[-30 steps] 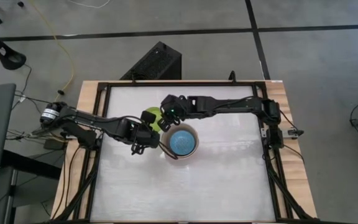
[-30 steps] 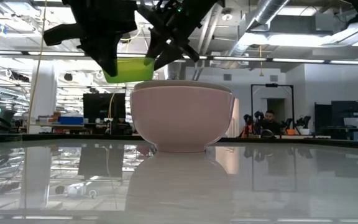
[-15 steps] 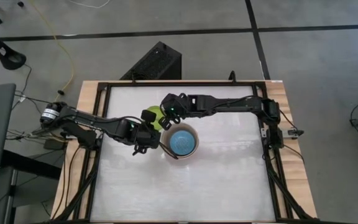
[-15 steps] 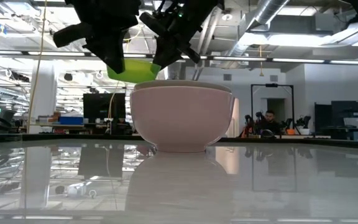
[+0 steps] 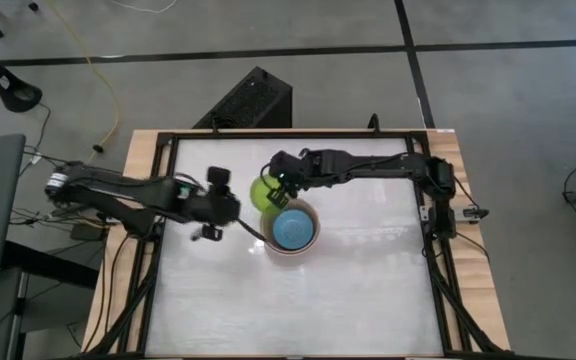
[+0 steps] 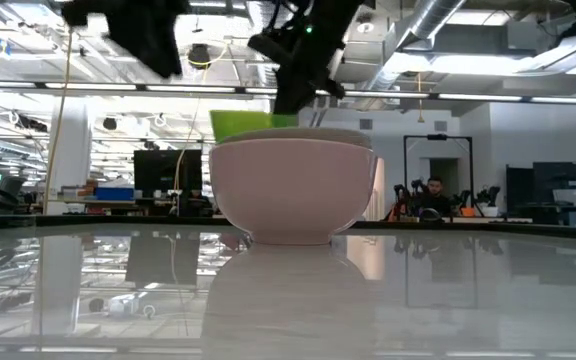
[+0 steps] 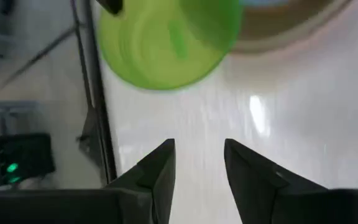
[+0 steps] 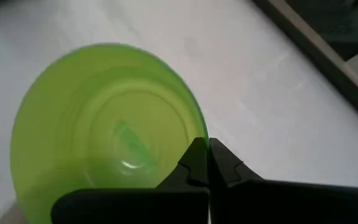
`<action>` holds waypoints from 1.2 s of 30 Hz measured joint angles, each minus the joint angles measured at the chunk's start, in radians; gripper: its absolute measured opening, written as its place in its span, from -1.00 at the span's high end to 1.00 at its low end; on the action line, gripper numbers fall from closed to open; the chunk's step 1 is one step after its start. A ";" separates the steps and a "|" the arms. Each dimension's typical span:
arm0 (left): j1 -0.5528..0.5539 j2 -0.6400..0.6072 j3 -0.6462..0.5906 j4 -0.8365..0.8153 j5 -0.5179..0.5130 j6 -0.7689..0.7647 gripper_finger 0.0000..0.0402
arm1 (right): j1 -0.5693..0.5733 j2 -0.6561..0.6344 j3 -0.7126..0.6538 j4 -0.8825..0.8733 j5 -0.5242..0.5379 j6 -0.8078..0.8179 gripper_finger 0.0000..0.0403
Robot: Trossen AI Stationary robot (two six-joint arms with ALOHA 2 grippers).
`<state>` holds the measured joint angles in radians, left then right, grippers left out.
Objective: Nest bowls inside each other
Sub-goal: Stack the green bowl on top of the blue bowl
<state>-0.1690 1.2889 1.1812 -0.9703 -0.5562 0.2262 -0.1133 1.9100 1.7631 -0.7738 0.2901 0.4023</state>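
green bowl point(image 7: 166, 43) blurred and cut off in left wrist view, inner nested bowls hidden in low view

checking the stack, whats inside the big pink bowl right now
From above, the pink bowl holds a light blue bowl, with a beige rim between them. Anything under the blue one is covered. The green bowl is outside, pinched by the right hand.

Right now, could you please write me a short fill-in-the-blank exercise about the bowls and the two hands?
1. The right hand is pinching the rim of the small bright ____ plastic bowl.
2. The small light blue plastic bowl sits ____ the stack of larger bowls.
3. The left hand holds ____.
4. The held bowl is ____ the table, not resting on it.

Missing words: green; inside; nothing; above
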 joint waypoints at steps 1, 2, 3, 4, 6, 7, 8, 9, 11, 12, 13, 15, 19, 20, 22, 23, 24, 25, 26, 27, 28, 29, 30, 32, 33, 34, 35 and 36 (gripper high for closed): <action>0.004 -0.042 0.000 0.012 0.003 -0.004 0.36 | -0.004 -0.016 -0.010 0.018 0.001 0.000 0.99; 0.009 -0.091 0.000 0.023 0.007 -0.012 0.36 | -0.008 -0.037 -0.022 0.044 0.000 0.000 0.99; 0.016 -0.137 0.000 0.031 0.011 -0.020 0.36 | -0.009 -0.055 -0.031 0.057 0.000 0.001 0.99; 0.024 -0.190 -0.004 0.045 0.019 -0.030 0.36 | -0.008 -0.072 -0.036 0.060 0.001 0.001 1.00; 0.042 -0.303 -0.038 0.117 0.064 -0.040 0.36 | 0.005 -0.107 -0.036 0.047 0.001 0.004 1.00; 0.052 -0.362 -0.070 0.179 0.105 -0.040 0.36 | 0.016 -0.119 -0.036 0.032 0.001 0.004 1.00; 0.064 -0.424 -0.112 0.249 0.150 -0.040 0.36 | 0.029 -0.132 -0.036 0.023 0.001 0.008 1.00; 0.076 -0.483 -0.163 0.325 0.207 -0.037 0.36 | 0.042 -0.142 -0.036 0.013 0.001 0.018 1.00; 0.098 -0.591 -0.282 0.466 0.304 -0.040 0.36 | 0.072 -0.147 -0.036 -0.011 0.013 0.040 1.00; 0.107 -0.644 -0.349 0.544 0.337 -0.048 0.36 | 0.088 -0.145 -0.036 -0.022 0.024 0.052 1.00; 0.115 -0.687 -0.417 0.616 0.356 -0.060 0.36 | 0.102 -0.141 -0.036 -0.032 0.030 0.067 1.00; 0.126 -0.770 -0.562 0.761 0.369 -0.095 0.36 | 0.127 -0.133 -0.037 -0.066 0.031 0.092 1.00; 0.130 -0.889 -0.811 0.982 0.378 -0.181 0.36 | 0.171 -0.116 -0.037 -0.103 0.070 0.145 1.00; 0.129 -0.913 -0.858 1.016 0.378 -0.200 0.36 | 0.180 -0.116 -0.037 -0.111 0.072 0.153 1.00; 0.129 -0.954 -0.926 1.053 0.372 -0.233 0.36 | 0.196 -0.117 -0.035 -0.124 0.078 0.180 1.00; 0.129 -0.969 -0.953 1.061 0.364 -0.243 0.36 | 0.205 -0.117 -0.035 -0.142 0.085 0.192 1.00; 0.129 -0.984 -0.970 1.066 0.359 -0.251 0.36 | 0.214 -0.117 -0.035 -0.156 0.098 0.204 1.00; 0.129 -0.998 -0.985 1.068 0.350 -0.253 0.36 | 0.222 -0.117 -0.036 -0.160 0.109 0.217 1.00; 0.129 -1.006 -0.996 1.066 0.340 -0.254 0.36 | 0.228 -0.117 -0.036 -0.160 0.113 0.224 1.00; 0.129 -1.013 -1.005 1.067 0.329 -0.254 0.36 | 0.234 -0.117 -0.036 -0.166 0.113 0.227 1.00; 0.130 -1.019 -1.011 1.067 0.316 -0.252 0.36 | 0.237 -0.117 -0.036 -0.173 0.113 0.232 1.00; 0.130 -1.023 -1.016 1.068 0.305 -0.244 0.36 | 0.239 -0.117 -0.036 -0.178 0.113 0.246 1.00; 0.130 -1.024 -1.019 1.067 0.293 -0.234 0.36 | 0.241 -0.118 -0.047 -0.171 0.113 0.258 1.00; 0.130 -1.024 -1.019 1.061 0.280 -0.221 0.36 | 0.245 -0.119 -0.094 -0.153 0.113 0.287 1.00; 0.130 -1.024 -1.019 1.059 0.280 -0.221 0.36 | 0.245 -0.120 -0.117 -0.150 0.113 0.306 1.00; 0.130 -1.023 -1.019 1.059 0.281 -0.221 0.36 | 0.244 -0.120 -0.139 -0.145 0.112 0.322 1.00; 0.130 -1.021 -1.019 1.059 0.282 -0.220 0.36 | 0.242 -0.121 -0.159 -0.130 0.111 0.332 1.00; 0.130 -1.021 -1.019 1.058 0.282 -0.215 0.36 | 0.240 -0.124 -0.178 -0.099 0.107 0.338 1.00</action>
<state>-0.0395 0.2684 0.1623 0.0879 -0.2742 0.0109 0.1266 1.7858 1.5849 -0.8728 0.3966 0.7407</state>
